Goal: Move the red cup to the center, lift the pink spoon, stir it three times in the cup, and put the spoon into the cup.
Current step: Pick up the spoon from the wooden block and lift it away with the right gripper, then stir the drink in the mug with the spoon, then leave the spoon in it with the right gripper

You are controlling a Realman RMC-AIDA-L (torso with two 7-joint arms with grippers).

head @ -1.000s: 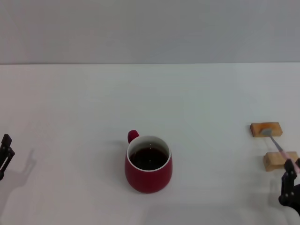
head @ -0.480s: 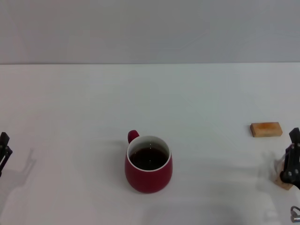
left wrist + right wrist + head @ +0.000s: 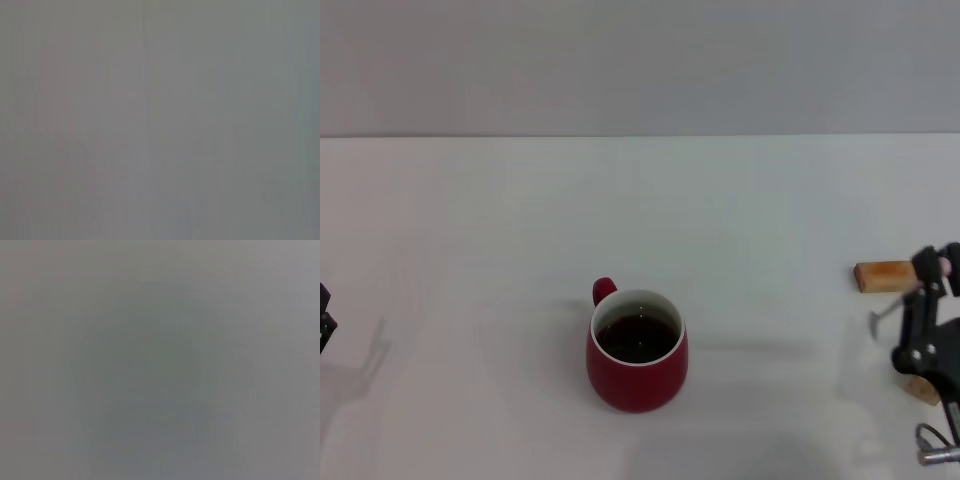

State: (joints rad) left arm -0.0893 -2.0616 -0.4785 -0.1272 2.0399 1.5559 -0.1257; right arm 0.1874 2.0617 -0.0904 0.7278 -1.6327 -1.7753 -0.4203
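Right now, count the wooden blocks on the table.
2. One wooden block lies at the table's right edge, just beyond the right gripper. A second block sits nearer the robot, mostly hidden behind that arm.

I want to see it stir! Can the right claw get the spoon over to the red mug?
Probably yes. The right claw holds the small pink-handled metal spoon at the table's right edge, and only bare white table lies between it and the round dark red mug.

Plain white table [image 3: 520, 220] under even light, bare grey wall [image 3: 640, 60] behind.
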